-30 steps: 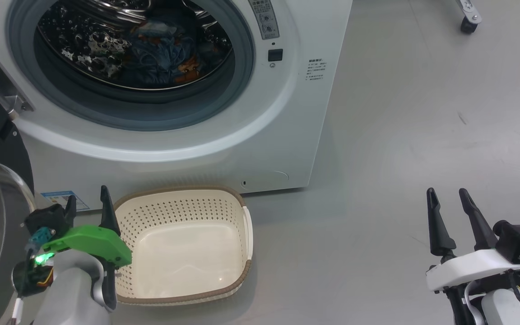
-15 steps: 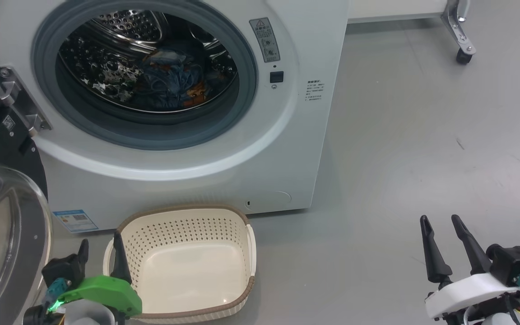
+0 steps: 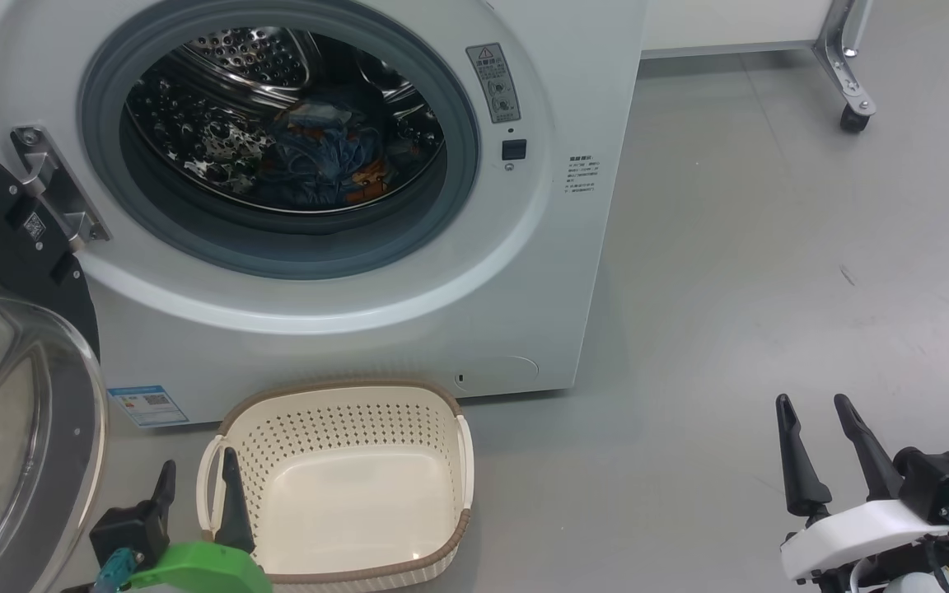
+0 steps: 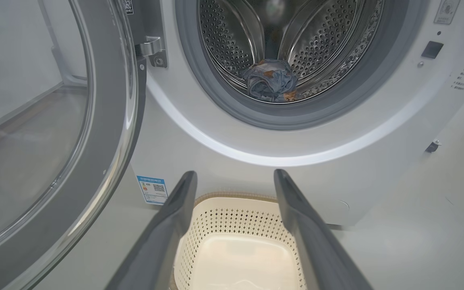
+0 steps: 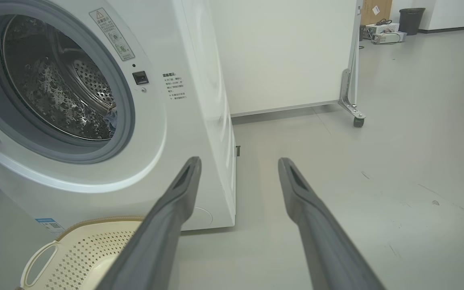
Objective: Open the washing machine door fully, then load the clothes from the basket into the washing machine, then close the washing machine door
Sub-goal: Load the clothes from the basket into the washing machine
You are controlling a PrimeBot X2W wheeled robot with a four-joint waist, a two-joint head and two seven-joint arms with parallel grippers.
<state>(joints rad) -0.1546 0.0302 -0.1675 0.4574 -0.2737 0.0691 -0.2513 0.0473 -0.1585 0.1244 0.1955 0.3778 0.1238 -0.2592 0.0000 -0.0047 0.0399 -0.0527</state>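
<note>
The washing machine (image 3: 359,329) stands with its door (image 3: 21,395) swung wide, clothes (image 3: 326,156) in the drum (image 3: 227,58), basket (image 3: 343,420) on the floor (image 3: 730,288) before it. The left pincer (image 3: 198,458), released, has drawn back beside the basket; the right pincer (image 3: 811,399) stays released.

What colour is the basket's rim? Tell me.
The rim is brown, on the cream basket; head view shows it best.

Floor (image 3: 771,247): smooth pale grey, slightly glossy, a few dark scuff marks (image 5: 435,202).
Partition panel (image 5: 288,52): white, on a metal leg (image 5: 351,104) with a black caster (image 5: 359,122).
Far end: dark waste bin (image 5: 411,20), cardboard box (image 5: 381,6), pale unit with cables (image 5: 385,34) on the floor.
Light: even, soft.
</note>
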